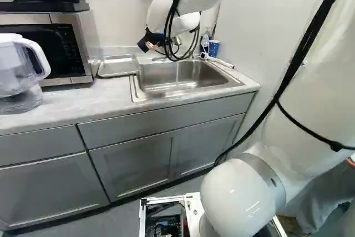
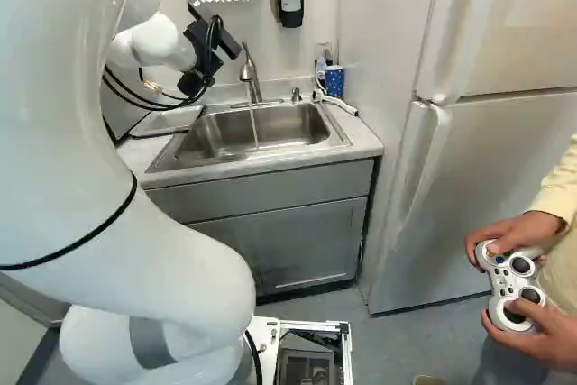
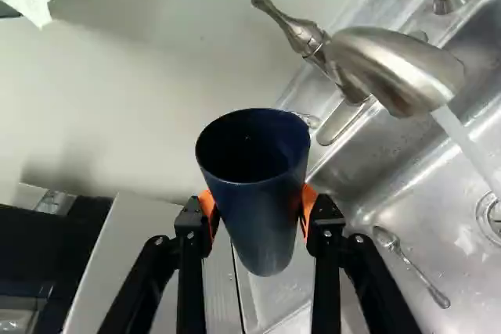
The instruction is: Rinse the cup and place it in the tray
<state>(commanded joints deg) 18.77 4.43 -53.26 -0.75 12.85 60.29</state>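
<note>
In the right base view my gripper (image 2: 202, 46) is raised at the left of the faucet (image 2: 250, 74); the left base view shows the gripper (image 1: 150, 41) above the back of the counter. Seen from the wrist, the gripper (image 3: 258, 213) is shut on a dark blue cup (image 3: 262, 193), orange pads pressing both sides, its round end with the dark interior facing the camera. Water (image 3: 466, 142) runs from the faucet into the sink (image 3: 391, 185), beside the cup and not touching it. A metal tray (image 1: 118, 67) lies on the counter left of the sink.
A spoon (image 3: 411, 266) lies in the sink. A blue patterned cup (image 2: 334, 81) stands at the back right corner. A microwave (image 1: 55, 45) and a clear pitcher (image 1: 19, 67) stand left of the tray. A fridge (image 2: 487, 160) is at the right.
</note>
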